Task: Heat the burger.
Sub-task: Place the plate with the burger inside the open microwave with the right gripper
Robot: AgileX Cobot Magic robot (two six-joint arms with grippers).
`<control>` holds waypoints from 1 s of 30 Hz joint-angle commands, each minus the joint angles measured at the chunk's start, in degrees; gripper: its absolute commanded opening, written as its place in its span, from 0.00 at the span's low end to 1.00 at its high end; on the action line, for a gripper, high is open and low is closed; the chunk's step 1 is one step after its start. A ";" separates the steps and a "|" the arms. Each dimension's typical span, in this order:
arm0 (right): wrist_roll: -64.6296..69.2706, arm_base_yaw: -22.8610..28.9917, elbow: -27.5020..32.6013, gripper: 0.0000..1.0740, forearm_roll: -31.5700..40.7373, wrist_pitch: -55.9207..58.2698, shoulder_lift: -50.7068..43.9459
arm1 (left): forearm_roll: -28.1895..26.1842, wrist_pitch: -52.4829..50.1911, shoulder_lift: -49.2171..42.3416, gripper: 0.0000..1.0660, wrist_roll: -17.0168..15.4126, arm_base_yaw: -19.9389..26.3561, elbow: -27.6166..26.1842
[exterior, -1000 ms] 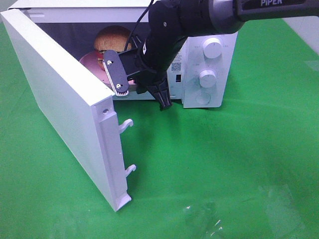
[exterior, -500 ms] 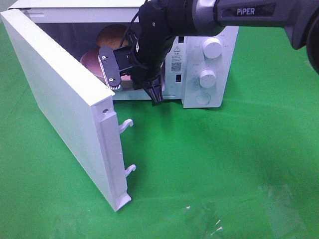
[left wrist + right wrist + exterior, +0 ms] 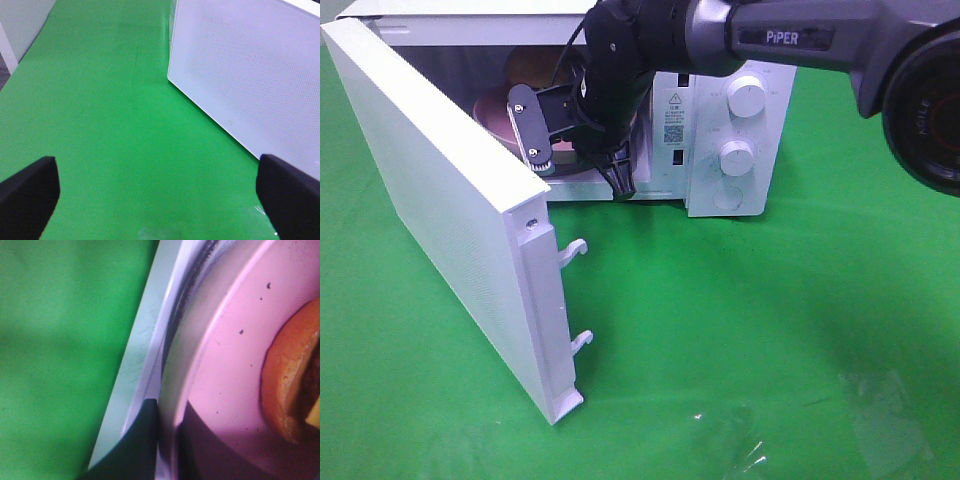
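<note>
Exterior high: burger (image 3: 533, 65) sitting on pink plate (image 3: 492, 112) inside microwave (image 3: 765, 130), door (image 3: 430, 190) standing open. Right gripper (image 3: 618, 186) hanging closed at cavity mouth, gripping nothing visible; burger lying just beyond, deeper in. Left gripper (image 3: 160, 192) gaping wide, facing door's outer face, nearer for closing.

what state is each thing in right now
microwave door, swung wide open
pink plate, inside the microwave
burger, on the pink plate
left pincer, open, empty, over the green cloth
right pincer, shut, at the microwave's mouth by the plate's rim
</note>
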 commanded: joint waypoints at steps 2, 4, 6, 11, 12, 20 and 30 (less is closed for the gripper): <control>-0.06 -0.34 -1.83 0.00 -1.20 -3.21 0.06 | 0.11 -0.06 -1.03 0.95 0.00 0.00 -0.11; -0.11 -0.34 -1.83 0.00 -1.20 -3.61 0.29 | 0.11 -0.06 -1.03 0.95 0.00 0.00 -0.11; -0.29 -0.34 -2.75 0.00 -1.20 -3.90 0.97 | 0.11 -0.06 -1.03 0.95 0.00 0.00 -0.11; -0.23 -0.34 -4.24 0.00 -0.97 -3.78 2.23 | 0.11 -0.06 -1.03 0.95 0.00 0.00 -0.11; -0.23 -0.34 -4.58 0.00 -0.80 -3.78 2.75 | 0.11 -0.06 -1.03 0.95 0.00 0.00 -0.11; 0.46 -1.03 -4.76 0.01 -0.63 -3.50 2.92 | 0.23 -0.06 -1.03 0.95 0.00 0.00 -0.11; 1.49 -1.38 -4.76 0.16 -0.63 -4.18 2.92 | 0.23 -0.06 -1.03 0.95 0.00 0.00 -0.11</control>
